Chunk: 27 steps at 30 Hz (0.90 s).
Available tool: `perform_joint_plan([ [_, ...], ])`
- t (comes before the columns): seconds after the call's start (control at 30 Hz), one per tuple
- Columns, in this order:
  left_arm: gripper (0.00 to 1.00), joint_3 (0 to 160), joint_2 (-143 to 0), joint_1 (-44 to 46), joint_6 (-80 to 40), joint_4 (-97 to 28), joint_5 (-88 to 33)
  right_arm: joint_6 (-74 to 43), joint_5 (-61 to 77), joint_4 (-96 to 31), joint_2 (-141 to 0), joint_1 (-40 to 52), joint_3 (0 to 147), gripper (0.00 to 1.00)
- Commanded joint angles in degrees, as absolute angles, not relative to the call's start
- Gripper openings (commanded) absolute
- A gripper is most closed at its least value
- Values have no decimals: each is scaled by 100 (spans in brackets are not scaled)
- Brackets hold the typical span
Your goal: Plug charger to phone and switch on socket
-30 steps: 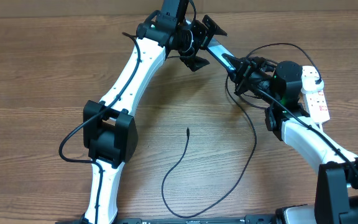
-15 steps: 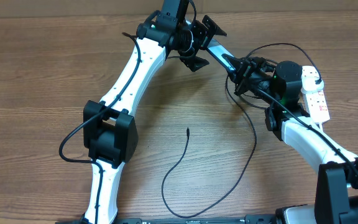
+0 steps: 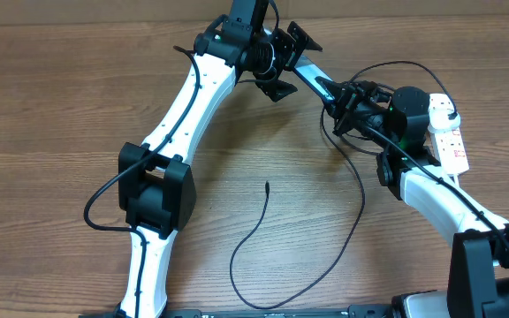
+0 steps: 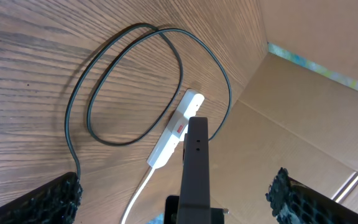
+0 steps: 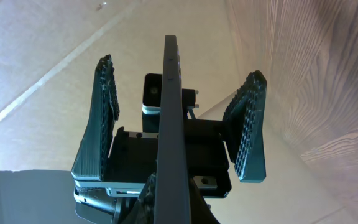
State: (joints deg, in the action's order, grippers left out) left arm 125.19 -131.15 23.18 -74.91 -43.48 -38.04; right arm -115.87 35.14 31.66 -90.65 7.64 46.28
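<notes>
My right gripper (image 3: 338, 99) is shut on the phone (image 3: 315, 79) and holds it edge-on above the table. Only a sliver of its cyan screen shows. My left gripper (image 3: 292, 64) is open, with one finger on each side of the phone's far end and not touching it. In the left wrist view the phone (image 4: 196, 162) stands between the spread fingers (image 4: 179, 202). In the right wrist view it (image 5: 169, 112) rises from my jaws (image 5: 173, 208). The charger's tip (image 3: 267, 185) lies loose on the table. Its cable loops right toward a black plug (image 3: 411, 106) by the white socket (image 3: 450, 141).
A cardboard wall (image 4: 303, 112) stands behind the table's far edge. The socket (image 4: 173, 134), its white cord and loops of black cable (image 4: 129, 87) lie on the wood near that wall. The left arm's links (image 3: 162, 190) stretch across the left middle.
</notes>
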Motion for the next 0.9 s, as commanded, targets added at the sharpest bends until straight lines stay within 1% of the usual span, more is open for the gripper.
perform_joint_plan([
  [0.0,100,12497,-12860,2340,-7500,-4346,-3747,-11716,3522,3251,-9030,781,4707,4],
  [0.33,99,12497,-12860,2344,-7500,-4346,-3726,-11716,3566,3249,-9030,781,4707,4],
  [0.4,91,12497,-12860,2344,-7500,-4346,-3728,-11716,3564,3249,-9030,784,4709,4],
  [0.43,82,12497,-12860,2344,-7500,-4346,-3726,-11716,3564,3249,-9030,784,4707,4],
  [0.57,73,12497,-12860,2346,-7500,-4346,-3723,-11716,3566,3249,-9030,784,4707,4],
  [0.67,70,12497,-12860,2349,-7500,-4346,-3717,-11716,3570,3249,-9030,784,4707,4],
  [0.87,50,12497,-12860,2375,-7500,-4346,-3636,-11716,3605,3249,-9030,801,4707,4],
])
